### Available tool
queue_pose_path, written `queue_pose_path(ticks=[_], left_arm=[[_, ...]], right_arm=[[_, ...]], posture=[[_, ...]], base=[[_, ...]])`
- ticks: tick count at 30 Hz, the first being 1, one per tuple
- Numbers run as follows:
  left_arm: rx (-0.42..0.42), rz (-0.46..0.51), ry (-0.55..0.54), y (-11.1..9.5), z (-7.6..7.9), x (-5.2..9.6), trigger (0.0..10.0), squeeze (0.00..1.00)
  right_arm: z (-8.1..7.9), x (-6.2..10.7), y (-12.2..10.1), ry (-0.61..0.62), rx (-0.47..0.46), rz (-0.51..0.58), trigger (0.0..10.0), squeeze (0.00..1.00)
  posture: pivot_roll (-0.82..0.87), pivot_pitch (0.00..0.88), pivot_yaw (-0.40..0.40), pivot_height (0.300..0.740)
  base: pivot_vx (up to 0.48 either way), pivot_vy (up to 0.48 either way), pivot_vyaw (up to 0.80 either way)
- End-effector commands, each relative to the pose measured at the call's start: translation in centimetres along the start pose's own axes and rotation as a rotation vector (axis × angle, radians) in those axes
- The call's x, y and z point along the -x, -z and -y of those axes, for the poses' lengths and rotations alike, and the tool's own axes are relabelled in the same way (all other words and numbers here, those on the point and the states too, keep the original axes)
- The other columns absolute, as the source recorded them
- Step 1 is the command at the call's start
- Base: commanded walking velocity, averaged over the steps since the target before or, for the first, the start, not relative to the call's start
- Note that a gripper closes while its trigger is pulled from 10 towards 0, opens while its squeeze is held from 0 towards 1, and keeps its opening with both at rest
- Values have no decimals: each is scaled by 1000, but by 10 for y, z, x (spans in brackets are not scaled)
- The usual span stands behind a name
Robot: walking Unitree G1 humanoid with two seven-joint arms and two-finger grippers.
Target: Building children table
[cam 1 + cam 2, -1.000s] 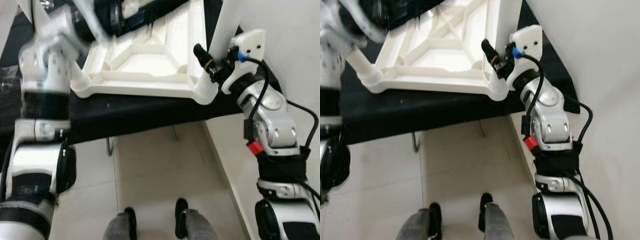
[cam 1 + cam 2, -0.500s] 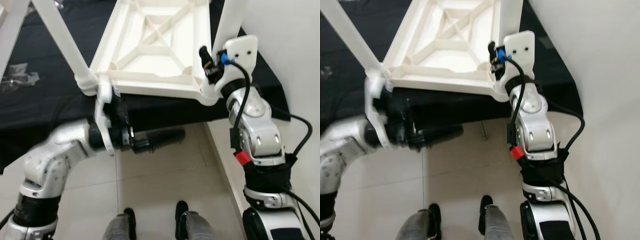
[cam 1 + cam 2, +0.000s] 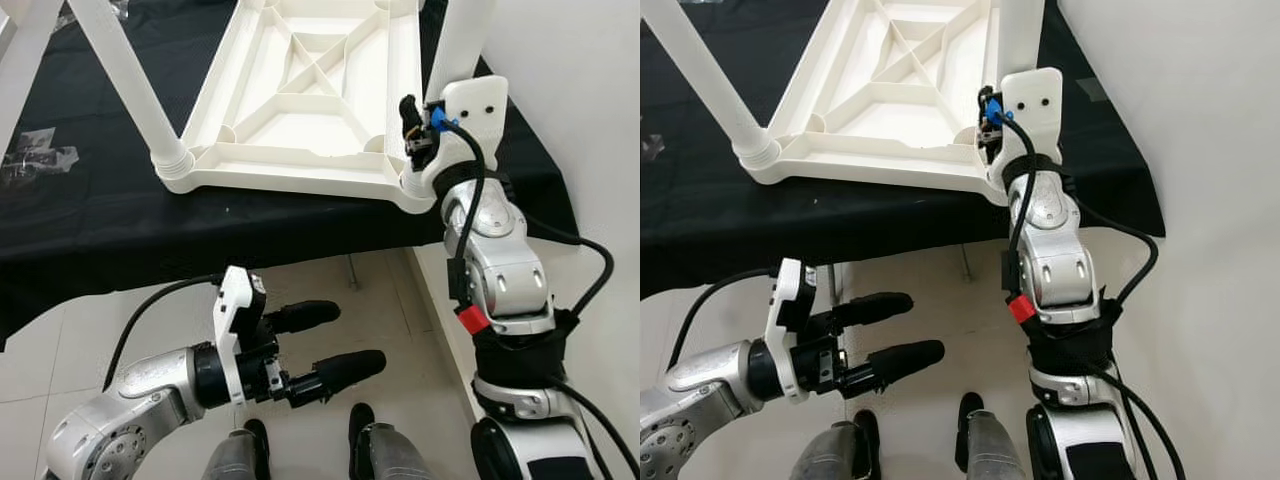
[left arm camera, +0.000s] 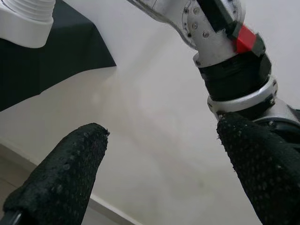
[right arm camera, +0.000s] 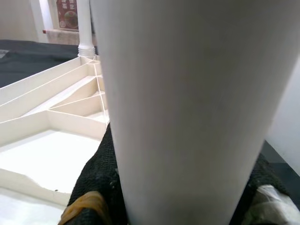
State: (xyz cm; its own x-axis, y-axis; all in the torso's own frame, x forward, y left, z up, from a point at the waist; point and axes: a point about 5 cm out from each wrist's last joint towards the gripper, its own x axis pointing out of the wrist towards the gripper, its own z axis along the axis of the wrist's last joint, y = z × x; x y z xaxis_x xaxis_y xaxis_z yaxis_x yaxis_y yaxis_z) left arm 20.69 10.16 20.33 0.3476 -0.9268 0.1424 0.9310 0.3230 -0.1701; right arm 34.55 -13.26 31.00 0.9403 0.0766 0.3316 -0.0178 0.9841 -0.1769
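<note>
The table top (image 3: 310, 100) lies upside down on a bench (image 3: 90, 220) draped in black cloth, ribbed underside up, its near edge close to the bench's front edge. In the left eye view a white leg (image 3: 125, 85) rises from the top's near left corner socket and leans away toward the bench's left side. A second leg (image 3: 460, 45) stands in the near right corner socket, by the bench's right edge. The right end effector (image 3: 410, 125) is up at that corner, against the base of this leg, with the silver right arm (image 3: 495, 270) reaching up to it from below. The left end effector (image 3: 325, 345) is held a little above table-top height in front of the bench, over the tiled floor (image 3: 320, 290), its two black fingers spread apart and grasping nothing. A small clear bag (image 3: 35, 155) lies on the cloth near the bench's left edge. Two dark shoes (image 3: 360, 420) show at the bottom edge.

The right eye view gives the same layout: the table top's near edge sits just inside the bench front, and the left end effector points toward the right arm, out in front of the bench.

In the left wrist view the two black fingers (image 4: 61, 173) stand wide apart with bare wall and floor between them; a white corner socket (image 4: 26, 21) and the black cloth show above, and the right arm beyond.

In the right wrist view the second leg stands close between the two black fingers (image 5: 96, 183), which are clenched on it from either side. Past it, the ribbed underside of the table top stretches to a far leg (image 5: 84, 26) standing upright in its socket.
</note>
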Motion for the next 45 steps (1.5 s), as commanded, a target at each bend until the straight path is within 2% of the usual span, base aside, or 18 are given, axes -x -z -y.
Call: queue_pose_path(ticks=[1, 3, 12, 20, 26, 34, 37, 45], left_arm=[[-3, -4, 4, 2, 4, 0, 10000, 1000], [-18, -14, -1, 2, 6, -1, 10000, 1000], [-32, 3, -11, 2, 8, -5, 10000, 1000], [-53, 10, -11, -3, 7, -7, 10000, 1000], [-64, 7, 1, -4, 7, -9, 10000, 976], [-72, 9, 6, -6, 6, -11, 10000, 969], [-68, 8, 12, -5, 8, -12, 10000, 969], [-68, 9, 18, -5, 8, -14, 10000, 965]], right_arm=[[2, 1, 26, -6, -5, -123, 0, 0], [5, -6, 18, -22, -12, -83, 0, 0], [14, -28, 3, -112, -32, -95, 0, 0], [12, -28, 14, -152, -82, -146, 0, 0], [7, -31, 15, -247, -137, -184, 0, 0], [13, -40, -3, -294, -172, -143, 0, 0], [16, -42, -17, -301, -174, -107, 0, 0], [12, -41, -21, -330, -173, -99, 0, 0]], posture=[[-13, 334, 1, 740], [-13, 334, 1, 740], [-26, 323, -4, 740], [-22, 323, 0, 740], [-23, 322, 1, 740], [-24, 326, -1, 740], [-26, 328, -3, 740], [-27, 327, -3, 740]], base=[[0, 0, 0], [0, 0, 0], [0, 0, 0], [0, 0, 0], [0, 0, 0], [0, 0, 0], [0, 0, 0], [0, 0, 0]])
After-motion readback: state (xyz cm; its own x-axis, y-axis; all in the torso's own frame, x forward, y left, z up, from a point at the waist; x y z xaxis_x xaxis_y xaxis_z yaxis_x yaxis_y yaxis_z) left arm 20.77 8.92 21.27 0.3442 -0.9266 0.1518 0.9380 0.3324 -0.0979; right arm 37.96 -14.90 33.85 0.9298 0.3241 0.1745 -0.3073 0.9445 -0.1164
